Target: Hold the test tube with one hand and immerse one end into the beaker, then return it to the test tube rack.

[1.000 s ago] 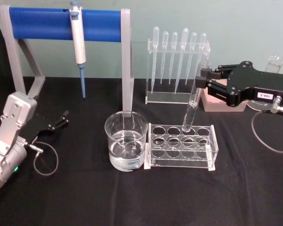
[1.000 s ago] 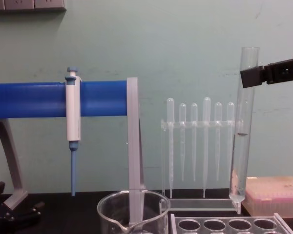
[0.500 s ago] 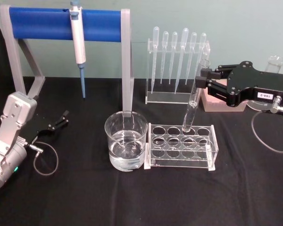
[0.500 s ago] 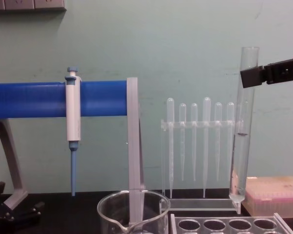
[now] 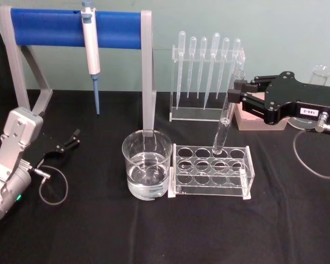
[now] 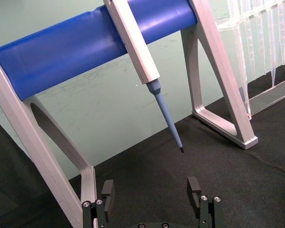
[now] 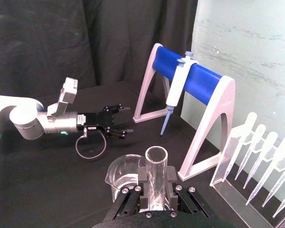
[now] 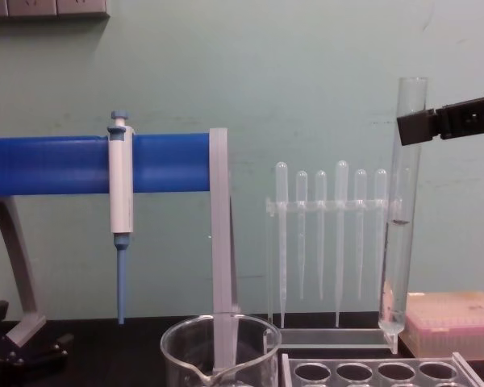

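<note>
Head: your right gripper (image 5: 235,88) is clamping its jaws on the tube (image 5: 224,118) near its rim, tip over a back hole of the rack (image 5: 212,170).
Chest: tip is hanging just above the rack.
Left wrist: left gripper (image 6: 151,190) is idling, jaws open.
Probably just lifted from the rack; carry it left to the beaker.

Bare table (image 5: 209,231) before rack (image 5: 209,190); pipette stand (image 5: 201,115) behind, beaker (image 5: 147,186) beside its left
</note>
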Robot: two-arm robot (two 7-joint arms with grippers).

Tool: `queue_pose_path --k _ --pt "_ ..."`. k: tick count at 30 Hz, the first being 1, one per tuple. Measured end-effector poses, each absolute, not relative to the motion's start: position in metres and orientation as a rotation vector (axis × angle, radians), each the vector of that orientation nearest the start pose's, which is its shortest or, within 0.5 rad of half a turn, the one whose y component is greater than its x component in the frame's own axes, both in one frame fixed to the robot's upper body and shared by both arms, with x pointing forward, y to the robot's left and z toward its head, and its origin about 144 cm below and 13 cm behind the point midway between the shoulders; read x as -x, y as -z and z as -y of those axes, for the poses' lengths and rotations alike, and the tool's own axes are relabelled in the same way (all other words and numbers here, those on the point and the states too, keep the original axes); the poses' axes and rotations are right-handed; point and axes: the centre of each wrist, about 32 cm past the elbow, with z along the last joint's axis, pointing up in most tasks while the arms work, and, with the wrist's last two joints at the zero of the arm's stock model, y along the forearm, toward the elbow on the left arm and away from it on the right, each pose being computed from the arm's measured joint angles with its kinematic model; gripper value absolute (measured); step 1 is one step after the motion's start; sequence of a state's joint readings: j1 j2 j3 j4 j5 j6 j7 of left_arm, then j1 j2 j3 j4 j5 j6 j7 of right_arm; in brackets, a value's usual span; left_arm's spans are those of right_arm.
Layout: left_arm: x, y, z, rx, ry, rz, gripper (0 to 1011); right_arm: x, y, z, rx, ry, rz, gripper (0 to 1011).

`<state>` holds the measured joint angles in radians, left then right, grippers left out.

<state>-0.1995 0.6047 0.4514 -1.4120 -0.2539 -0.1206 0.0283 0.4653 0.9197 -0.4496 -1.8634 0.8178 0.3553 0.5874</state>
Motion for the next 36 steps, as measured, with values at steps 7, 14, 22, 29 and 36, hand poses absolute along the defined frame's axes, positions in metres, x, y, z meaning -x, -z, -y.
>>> queue_pose_path --k 7,14,22,29,36 --pt "-0.4886 -1.1398 -0.3097 -0.304 -1.248 0.285 1000 -0.4930 -1.3564 0.3089 0.229 0.527 0.069 221" --pt "-0.4886 -1.1398 -0.3097 -0.305 -1.248 0.285 1000 -0.4930 -1.3564 0.3088 0.229 0.527 0.069 221" --pt "-0.4886 -1.1398 -0.3096 -0.304 -1.248 0.285 1000 -0.4930 -1.3564 0.3088 0.229 0.527 0.069 221" --pt "-0.4886 -1.1398 -0.3097 -0.305 -1.248 0.285 1000 -0.4930 -1.3564 0.3089 0.229 0.527 0.068 221" --pt "-0.4886 -1.1398 -0.3097 -0.304 -1.248 0.285 1000 -0.4930 -1.3565 0.3088 0.229 0.527 0.069 221"
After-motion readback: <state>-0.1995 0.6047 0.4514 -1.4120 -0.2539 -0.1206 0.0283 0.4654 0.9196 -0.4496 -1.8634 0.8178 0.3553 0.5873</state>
